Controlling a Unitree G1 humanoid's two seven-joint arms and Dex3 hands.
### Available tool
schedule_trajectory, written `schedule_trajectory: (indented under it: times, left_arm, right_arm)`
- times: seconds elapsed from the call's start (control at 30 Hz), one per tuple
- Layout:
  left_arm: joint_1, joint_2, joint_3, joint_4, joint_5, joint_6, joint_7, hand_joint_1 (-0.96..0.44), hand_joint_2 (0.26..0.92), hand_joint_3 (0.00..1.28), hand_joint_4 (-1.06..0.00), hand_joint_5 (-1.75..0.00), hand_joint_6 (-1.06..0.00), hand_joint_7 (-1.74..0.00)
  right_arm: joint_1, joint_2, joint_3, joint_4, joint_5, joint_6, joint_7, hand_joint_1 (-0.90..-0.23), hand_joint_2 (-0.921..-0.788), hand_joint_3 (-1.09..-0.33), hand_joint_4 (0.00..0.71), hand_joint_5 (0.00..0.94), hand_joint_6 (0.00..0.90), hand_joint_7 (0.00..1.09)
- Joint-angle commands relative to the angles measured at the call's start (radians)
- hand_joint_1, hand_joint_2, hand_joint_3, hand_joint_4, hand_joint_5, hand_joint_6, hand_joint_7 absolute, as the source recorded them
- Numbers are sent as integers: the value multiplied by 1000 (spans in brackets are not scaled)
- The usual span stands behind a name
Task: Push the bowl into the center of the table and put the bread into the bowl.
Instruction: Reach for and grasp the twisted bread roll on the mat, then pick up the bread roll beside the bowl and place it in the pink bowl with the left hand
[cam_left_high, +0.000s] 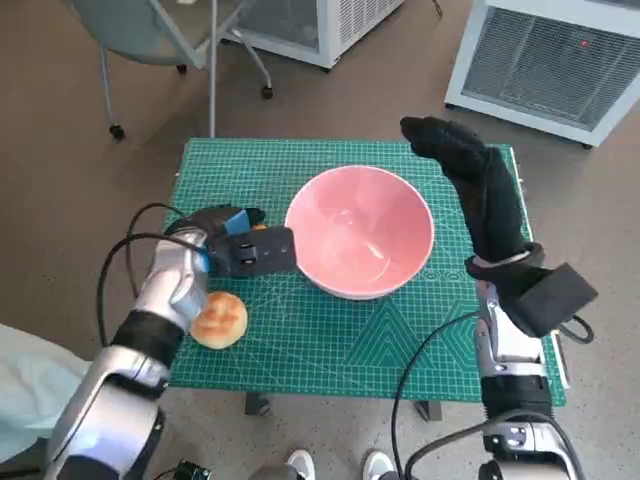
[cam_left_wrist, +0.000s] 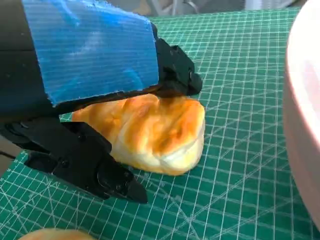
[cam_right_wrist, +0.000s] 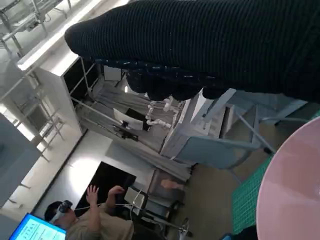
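Bowl (cam_left_high: 361, 230) sits near mid-table, empty — push looks done. Left hand (cam_left_high: 243, 247) closes around one bread piece (cam_left_wrist: 150, 131), still on the mat; second roll (cam_left_high: 220, 319) lies nearer. Right hand (cam_left_high: 470, 170) hovers beside the bowl — finger state unclear.

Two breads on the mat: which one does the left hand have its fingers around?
The far bread, next to the bowl: the left hand's fingers straddle it. The other, round bread lies free by the forearm, nearer the table's front edge.

Blue-taped blk left hand (cam_left_high: 238, 250), knit-gloved right hand (cam_left_high: 478, 190), pale forearms
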Motion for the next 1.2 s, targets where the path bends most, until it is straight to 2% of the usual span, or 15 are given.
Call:
schedule_trajectory:
  times: [0.03, 0.07, 0.17, 0.33, 0.5, 0.73, 0.97, 1.2]
  left_arm:
    - [-18, -14, -28, 108, 12, -49, 59, 57, 892, 31, -749, -1084, -691, -799]
    - [-22, -14, -33, 120, 14, -59, 72, 37, 892, 30, -753, -1072, -712, -905]
    - [-27, 3, -41, 113, 17, -86, 98, 14, 893, 29, -759, -1058, -733, -1034]
    - [2, 58, -21, -45, -1, -95, 84, 4, 905, 42, -730, -1206, -714, -988]
    - [112, 143, 80, -423, -54, -69, 40, 3, 906, 47, -708, -1291, -744, -893]
    - [215, 191, 219, -799, -105, -62, 25, 2, 893, 44, -752, -1205, -750, -926]
    - [260, 185, 290, -995, -152, -90, 11, 2, 889, 41, -774, -1136, -740, -987]
    - [283, 151, 275, -1148, -147, -88, -25, 2, 890, 41, -794, -1118, -719, -1004]
  right_arm:
    - [26, 4, -1, 23, 0, -2, 2, -670, -921, -775, 184, 3, 3, 528]
    - [27, 4, -1, 23, 1, -3, 3, -668, -921, -775, 184, 3, 2, 527]
    - [27, 3, -3, 24, 11, 0, 11, -666, -921, -775, 184, 2, 1, 526]
    - [26, 5, -6, 23, 21, 3, 18, -665, -921, -776, 183, 2, 0, 524]
    - [25, 6, -7, 25, 22, 4, 19, -665, -921, -776, 182, 1, 0, 523]
    - [26, 5, -7, 25, 25, 6, 20, -668, -921, -777, 182, 1, 0, 522]
    - [29, 5, -9, 19, 29, 12, 22, -676, -921, -777, 181, 0, -1, 523]
    - [34, 1, -13, 12, 34, 16, 22, -678, -921, -778, 180, 0, -1, 522]
